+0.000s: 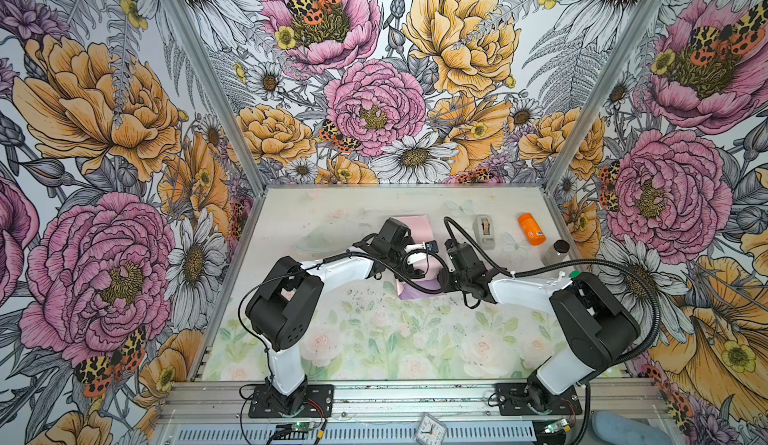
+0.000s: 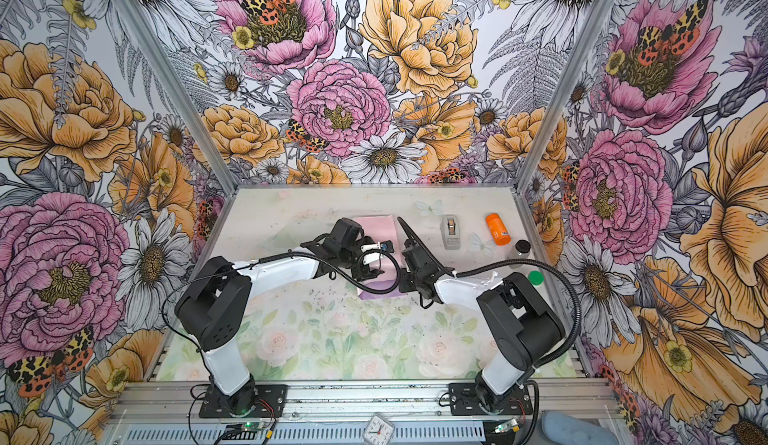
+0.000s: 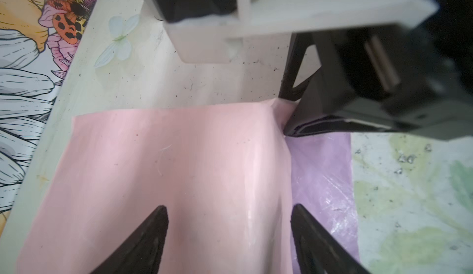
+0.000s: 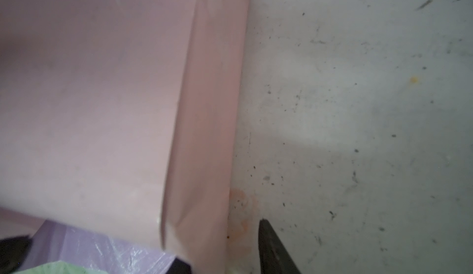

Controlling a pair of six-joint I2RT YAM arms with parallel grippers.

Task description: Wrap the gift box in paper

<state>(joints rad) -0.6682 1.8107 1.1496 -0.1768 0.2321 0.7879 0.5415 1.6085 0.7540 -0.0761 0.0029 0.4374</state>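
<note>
Paper (image 3: 179,170): pink face up, lilac strip along edge; left gripper (image 3: 229,206) spread over it; right gripper (image 4: 143,230) unclear.

Paper (image 1: 409,223) mostly behind both arms in both top views; right hand (image 4: 220,239) half hidden, grip unclear.

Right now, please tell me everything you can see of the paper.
The paper is a thin sheet, pale pink on its upturned face and glossy, crinkled lilac on the other, which shows as a strip along one side. It lies mid-way across the table, creased, rising in a soft ridge beside the lilac strip. The open left gripper is over the pink face. One corner sits between the fingers of the right gripper; whether they pinch it is unclear.
</note>
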